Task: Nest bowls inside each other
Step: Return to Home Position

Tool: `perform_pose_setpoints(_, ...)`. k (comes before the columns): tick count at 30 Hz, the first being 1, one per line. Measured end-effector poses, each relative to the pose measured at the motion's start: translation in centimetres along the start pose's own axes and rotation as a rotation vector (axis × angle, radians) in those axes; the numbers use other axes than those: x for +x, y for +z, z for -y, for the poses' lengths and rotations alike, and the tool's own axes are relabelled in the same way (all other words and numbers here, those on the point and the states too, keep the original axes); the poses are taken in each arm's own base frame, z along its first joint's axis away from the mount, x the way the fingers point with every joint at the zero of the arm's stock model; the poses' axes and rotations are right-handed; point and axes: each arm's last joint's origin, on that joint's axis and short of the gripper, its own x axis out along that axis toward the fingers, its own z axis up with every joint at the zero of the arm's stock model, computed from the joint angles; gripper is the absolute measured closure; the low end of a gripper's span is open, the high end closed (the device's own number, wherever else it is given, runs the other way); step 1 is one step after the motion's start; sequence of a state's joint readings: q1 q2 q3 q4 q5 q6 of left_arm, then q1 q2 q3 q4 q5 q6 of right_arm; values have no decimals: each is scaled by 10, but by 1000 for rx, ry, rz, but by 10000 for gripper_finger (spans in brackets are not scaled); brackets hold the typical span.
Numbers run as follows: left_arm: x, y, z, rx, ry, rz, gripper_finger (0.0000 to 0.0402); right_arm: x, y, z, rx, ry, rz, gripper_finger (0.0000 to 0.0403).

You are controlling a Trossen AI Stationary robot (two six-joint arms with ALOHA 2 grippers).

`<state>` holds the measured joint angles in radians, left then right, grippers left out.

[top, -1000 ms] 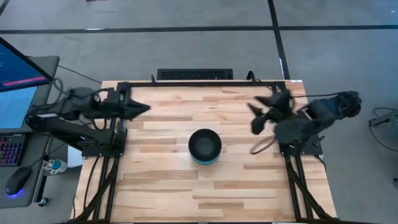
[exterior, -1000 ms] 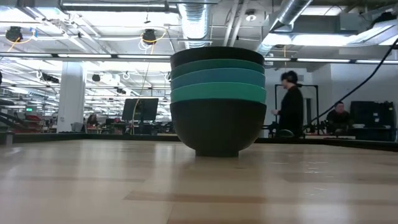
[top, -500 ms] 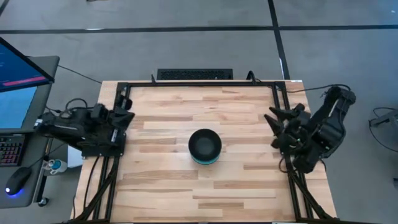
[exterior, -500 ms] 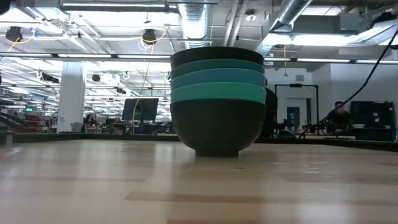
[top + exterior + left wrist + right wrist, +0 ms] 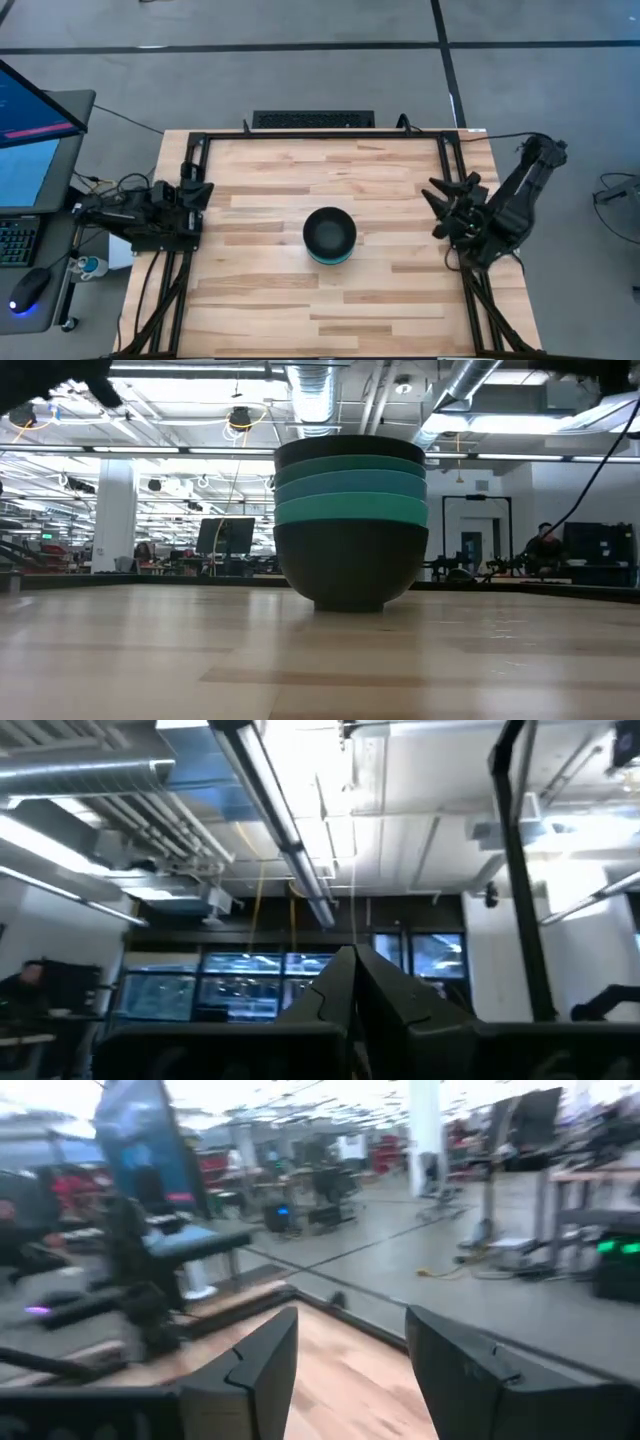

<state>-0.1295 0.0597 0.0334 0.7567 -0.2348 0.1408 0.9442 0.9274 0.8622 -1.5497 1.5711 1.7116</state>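
Observation:
Five bowls stand nested in one stack [image 5: 330,236] at the table's middle, resting on the foot of the bottom black bowl [image 5: 350,565]. Above it come a teal-green rim, two blue-teal rims and a black bowl on top [image 5: 350,448]. My left gripper [image 5: 205,189] is shut and empty at the table's left edge; its fingers meet in the left wrist view [image 5: 352,982]. My right gripper [image 5: 447,200] is open and empty at the table's right edge; its fingers stand apart in the right wrist view [image 5: 350,1370]. Both are far from the stack.
The wooden table top [image 5: 270,300] lies bare around the stack. A black frame rail [image 5: 320,135] runs along the far edge. A desk with a monitor [image 5: 30,110] stands past the left edge. A person [image 5: 545,545] sits far behind the table.
Both arms have drawn back from the table's middle, the left toward the left edge and the right toward the right edge, and folded down over their bases. The bowl stack has stayed still. A person has walked behind the stack and out of sight.

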Motion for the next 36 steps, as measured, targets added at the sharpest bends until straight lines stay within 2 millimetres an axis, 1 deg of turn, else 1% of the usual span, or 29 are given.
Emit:
perform_pose_setpoints(1,-4,-5,-1,-4,13,-1,400,2,-7,1,0,-18,2,195)
perform_pose_setpoints(4,-6,-7,-2,-26,48,-40,400,8,-27,7,-11,-81,1,193)
perform_pose_setpoints(5,-6,-8,-2,-28,53,-51,399,10,-34,10,-35,-104,-21,193)
perform_pose_setpoints(7,-6,-7,-2,-25,63,-41,396,13,-45,11,-17,-146,-61,193)
perform_pose_setpoints(10,-6,-8,-3,30,73,-54,390,19,-55,11,16,-185,-22,195)
perform_pose_setpoints(12,-7,-12,-3,57,82,-99,388,21,-59,10,27,-198,18,195)
perform_pose_setpoints(16,-8,-22,-2,85,89,-198,388,26,-73,13,-34,-241,20,193)
perform_pose_setpoints(19,-9,-27,-2,73,85,-244,388,25,-91,22,51,-253,32,193)
perform_pose_setpoints(21,-9,-27,-2,59,88,-242,388,25,-106,28,151,-256,42,193)
perform_pose_setpoints(23,-9,-26,-2,55,88,-235,388,24,-120,31,252,-256,52,194)
perform_pose_setpoints(25,-8,-24,-2,49,90,-216,388,24,-127,31,326,-254,60,195)
perform_pose_setpoints(27,-8,-23,-2,44,92,-202,388,25,-125,28,373,-252,68,195)
perform_pose_setpoints(29,-8,-22,-2,41,93,-193,388,26,-114,24,381,-256,69,194)
perform_pose_setpoints(31,-8,-21,-2,42,94,-186,388,28,-93,20,328,-264,67,193)
perform_pose_setpoints(32,-8,-22,-2,43,94,-188,388,28,-81,22,290,-269,65,193)
perform_pose_setpoints(34,-8,-22,-3,48,109,-192,388,27,-57,26,220,-281,59,193)
perform_pose_setpoints(36,-8,-22,-3,51,130,-196,388,24,-33,35,186,-291,57,193)
